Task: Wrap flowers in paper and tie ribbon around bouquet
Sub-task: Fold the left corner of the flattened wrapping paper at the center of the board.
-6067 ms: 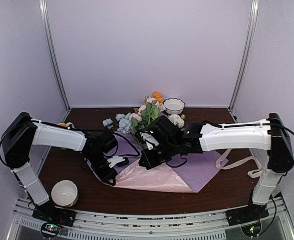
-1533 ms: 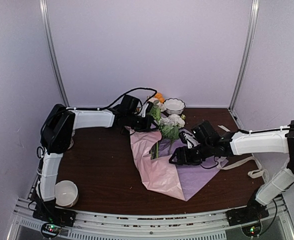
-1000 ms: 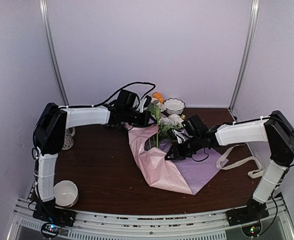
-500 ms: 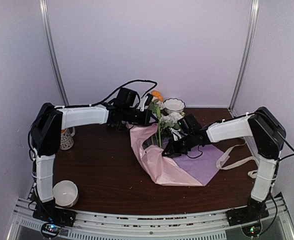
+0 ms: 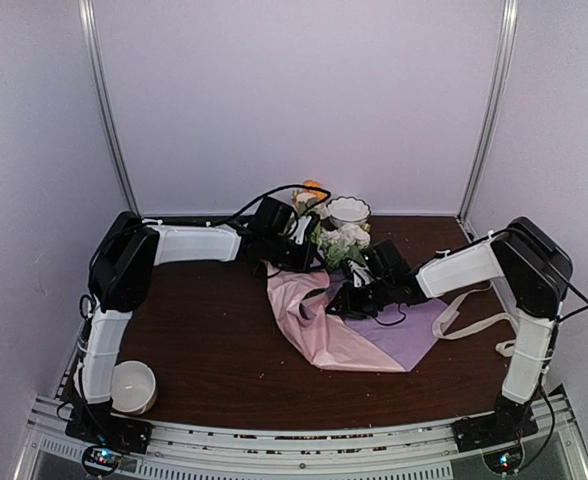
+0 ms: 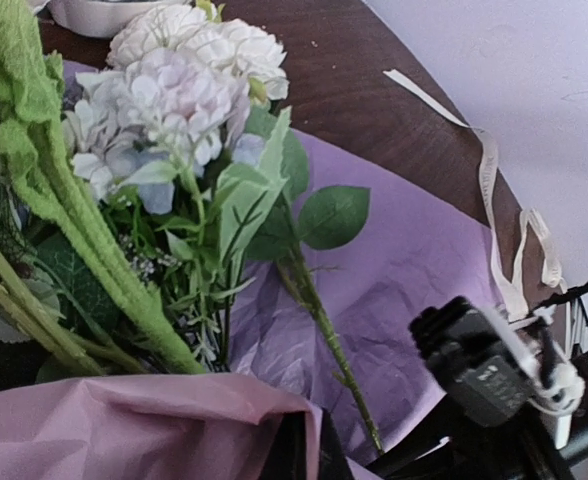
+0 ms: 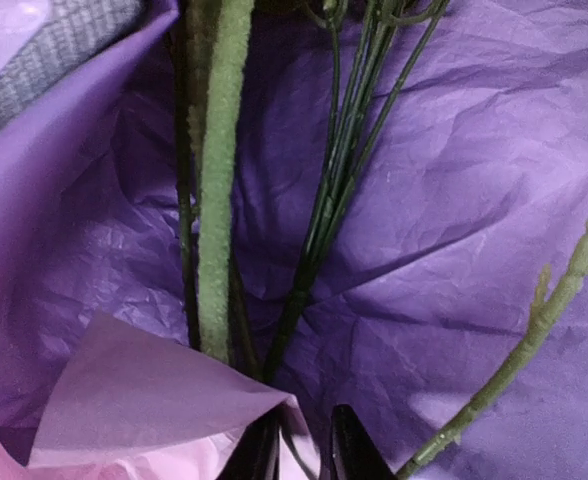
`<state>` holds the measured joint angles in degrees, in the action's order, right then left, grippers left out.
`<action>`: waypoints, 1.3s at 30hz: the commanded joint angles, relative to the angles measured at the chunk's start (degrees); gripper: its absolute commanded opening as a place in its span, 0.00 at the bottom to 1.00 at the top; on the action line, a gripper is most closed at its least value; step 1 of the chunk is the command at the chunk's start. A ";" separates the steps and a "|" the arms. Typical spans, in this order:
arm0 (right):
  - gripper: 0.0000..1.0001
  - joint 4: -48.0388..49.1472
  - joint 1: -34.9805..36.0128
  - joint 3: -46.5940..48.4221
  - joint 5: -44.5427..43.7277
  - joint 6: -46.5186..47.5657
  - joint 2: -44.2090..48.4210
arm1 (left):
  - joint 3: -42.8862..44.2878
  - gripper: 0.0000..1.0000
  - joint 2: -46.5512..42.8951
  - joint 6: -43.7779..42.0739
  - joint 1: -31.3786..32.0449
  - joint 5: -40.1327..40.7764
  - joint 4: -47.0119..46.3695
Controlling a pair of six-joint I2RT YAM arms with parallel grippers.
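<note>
The flowers (image 5: pixel 336 238) lie on the paper (image 5: pixel 319 322) at mid-table, white and pale blue blooms (image 6: pixel 174 90) toward the back. Their green stalks (image 7: pixel 214 200) run down over the crinkled lilac sheet (image 7: pixel 454 200). My left gripper (image 5: pixel 299 262) is shut on a folded pink edge of the paper (image 6: pixel 104 430), just left of the blooms; its fingertips (image 6: pixel 314 445) pinch that fold. My right gripper (image 5: pixel 340 302) hovers low over the stalks, its jaws (image 7: pixel 304 452) a narrow gap apart, a pink paper corner at the left finger. The ribbon (image 5: pixel 474 322) trails loose on the table at right.
A white patterned bowl (image 5: pixel 348 211) stands at the back behind the blooms. A plain white bowl (image 5: pixel 131 386) sits near the front left corner. Metal posts (image 5: pixel 109 110) and lilac walls close in the table. The ribbon (image 6: pixel 504 220) loops toward the right wall.
The flowers are still lying low over the paper. My left arm has shifted right with the paper fold. My right gripper's jaws have parted a little.
</note>
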<state>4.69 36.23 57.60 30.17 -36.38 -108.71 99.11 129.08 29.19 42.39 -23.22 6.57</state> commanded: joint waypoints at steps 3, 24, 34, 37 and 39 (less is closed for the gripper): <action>0.28 0.61 -1.25 -2.61 -5.97 -0.89 7.95 | 0.61 0.00 0.85 -1.77 0.29 2.62 -1.27; 0.60 -11.48 -1.69 10.72 3.36 5.65 5.05 | 2.49 0.00 2.50 -3.88 0.24 5.21 -0.02; 0.35 -6.36 -1.69 10.51 14.20 3.36 2.16 | 2.73 0.00 2.27 -6.60 0.15 6.23 0.93; 0.34 -5.57 -1.84 10.07 14.37 1.51 1.67 | 2.67 0.00 2.08 -7.37 0.15 6.49 0.93; 0.36 -5.20 -2.23 9.82 13.98 -0.67 1.12 | 2.52 0.00 1.91 -7.56 0.15 6.80 0.71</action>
<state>-3.64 34.37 68.05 41.65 -33.34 -106.13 100.09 130.52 23.64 42.44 -17.67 8.23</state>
